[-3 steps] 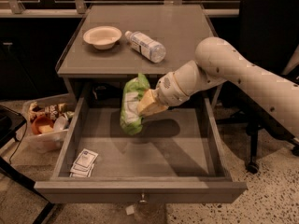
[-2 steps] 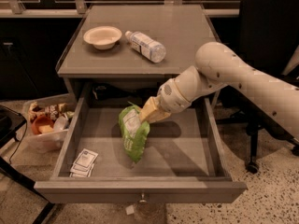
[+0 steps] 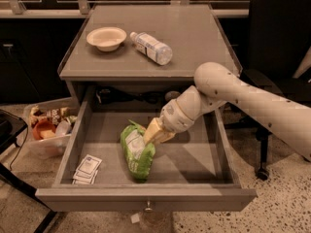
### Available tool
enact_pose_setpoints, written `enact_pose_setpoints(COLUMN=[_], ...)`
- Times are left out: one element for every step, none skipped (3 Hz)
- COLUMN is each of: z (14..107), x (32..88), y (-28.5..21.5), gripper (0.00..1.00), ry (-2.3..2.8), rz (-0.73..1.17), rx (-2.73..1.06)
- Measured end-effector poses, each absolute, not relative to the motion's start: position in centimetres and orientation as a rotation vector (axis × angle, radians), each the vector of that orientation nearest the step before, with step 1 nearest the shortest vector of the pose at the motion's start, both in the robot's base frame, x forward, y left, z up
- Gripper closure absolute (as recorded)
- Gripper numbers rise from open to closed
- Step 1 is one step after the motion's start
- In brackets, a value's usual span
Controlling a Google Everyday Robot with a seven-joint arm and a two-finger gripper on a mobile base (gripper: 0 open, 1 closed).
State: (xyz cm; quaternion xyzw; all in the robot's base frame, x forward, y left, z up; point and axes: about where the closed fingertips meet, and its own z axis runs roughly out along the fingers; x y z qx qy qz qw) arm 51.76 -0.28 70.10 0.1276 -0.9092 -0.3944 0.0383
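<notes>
A green chip bag lies on the floor of the open drawer, its long side running from back to front. My gripper reaches down into the drawer from the right and rests against the bag's upper right edge. The white arm crosses over the drawer's right side.
Small white packets lie in the drawer's front left corner. On the cabinet top stand a beige bowl and a water bottle on its side. A bin of snacks sits on the floor at left, and an office chair at right.
The green bag has gone from hanging above the drawer down to its floor, and the gripper has followed it lower and towards the front.
</notes>
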Motion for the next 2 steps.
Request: enact_pose_setpoints(z=[67.54,67.72], x=[51.47,51.47], y=[0.3,0.3], gripper=[0.81,0.58], ry=[-2.756,-2.756], rz=[-1.192,-1.192], rx=[0.358,0.358])
